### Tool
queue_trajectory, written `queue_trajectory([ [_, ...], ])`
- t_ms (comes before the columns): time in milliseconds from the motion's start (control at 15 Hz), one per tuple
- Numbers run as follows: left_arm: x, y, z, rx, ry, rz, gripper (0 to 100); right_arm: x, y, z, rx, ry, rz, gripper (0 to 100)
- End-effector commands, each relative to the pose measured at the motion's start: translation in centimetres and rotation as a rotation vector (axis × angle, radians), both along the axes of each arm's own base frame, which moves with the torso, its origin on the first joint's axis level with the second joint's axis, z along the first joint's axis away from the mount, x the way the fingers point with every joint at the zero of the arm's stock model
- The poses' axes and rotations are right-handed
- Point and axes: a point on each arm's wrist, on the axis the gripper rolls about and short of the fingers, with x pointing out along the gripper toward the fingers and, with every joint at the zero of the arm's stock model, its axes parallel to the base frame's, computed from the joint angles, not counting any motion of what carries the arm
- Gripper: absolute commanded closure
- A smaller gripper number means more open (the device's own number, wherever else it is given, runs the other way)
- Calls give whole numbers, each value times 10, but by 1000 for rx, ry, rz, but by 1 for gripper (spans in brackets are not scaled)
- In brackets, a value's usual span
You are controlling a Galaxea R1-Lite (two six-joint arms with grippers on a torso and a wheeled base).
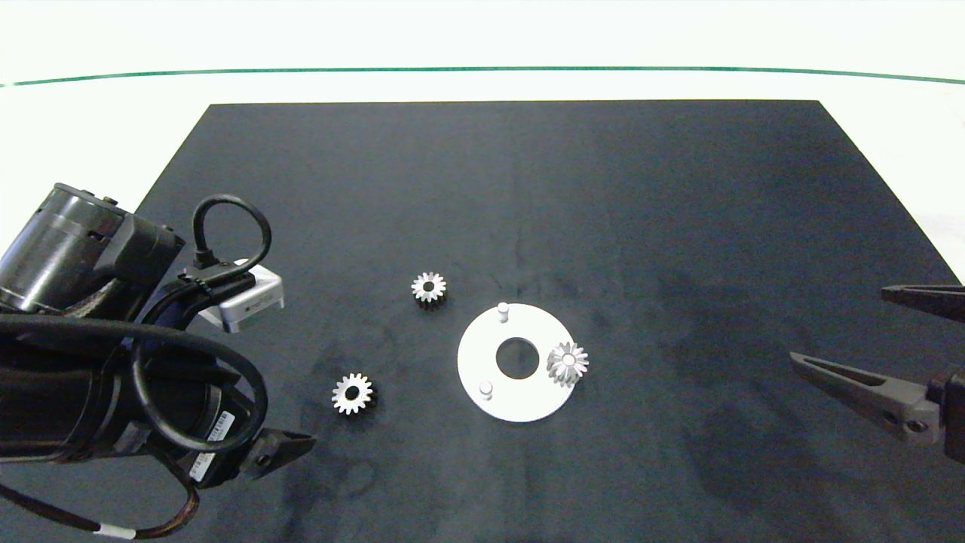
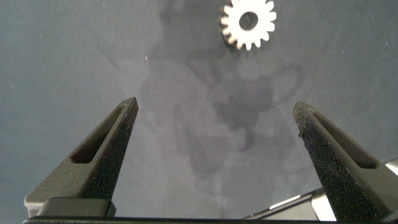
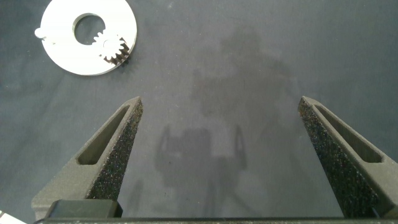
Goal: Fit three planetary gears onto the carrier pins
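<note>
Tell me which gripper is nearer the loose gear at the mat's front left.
Left. The left gripper hovers open just beside that gear; the right gripper sits open at the mat's right side, to the right of the white disc.

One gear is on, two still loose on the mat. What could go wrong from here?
The left gripper, jaws open, hovers short of the near gear; a thin gear flat on the mat may slip on pickup. Seating it could nudge the disc, which looks unfixed. The pins are small, so the bore may miss and tilt.
</note>
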Motion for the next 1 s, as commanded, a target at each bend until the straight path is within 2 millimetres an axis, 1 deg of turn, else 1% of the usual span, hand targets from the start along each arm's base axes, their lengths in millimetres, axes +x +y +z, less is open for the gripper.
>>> queue_trajectory([
  [67, 14, -7, -4, 22, 33, -4, 0, -1, 0, 0, -1, -1, 2, 0],
  [267, 16, -8, -8, 35, 62, -2, 0, -4, -3, 2, 6, -15, 1, 0],
  [333, 19, -9, -11, 41, 75, 0, 0, -6, -4, 1, -7, -19, 7, 0],
  [467, 22, -11, -7, 35, 61, -1, 0, -5, -3, -2, -41, -17, 16, 0],
  [600, 30, -15, -7, 37, 65, 1, 0, -6, -4, -3, -42, -17, 17, 0],
  [733, 36, -18, -12, 46, 84, -1, 0, -6, -4, -3, -40, -20, 16, 0],
  [1000, 42, -30, -17, 63, 101, -27, 0, -7, -5, -2, -38, -23, 16, 0],
])
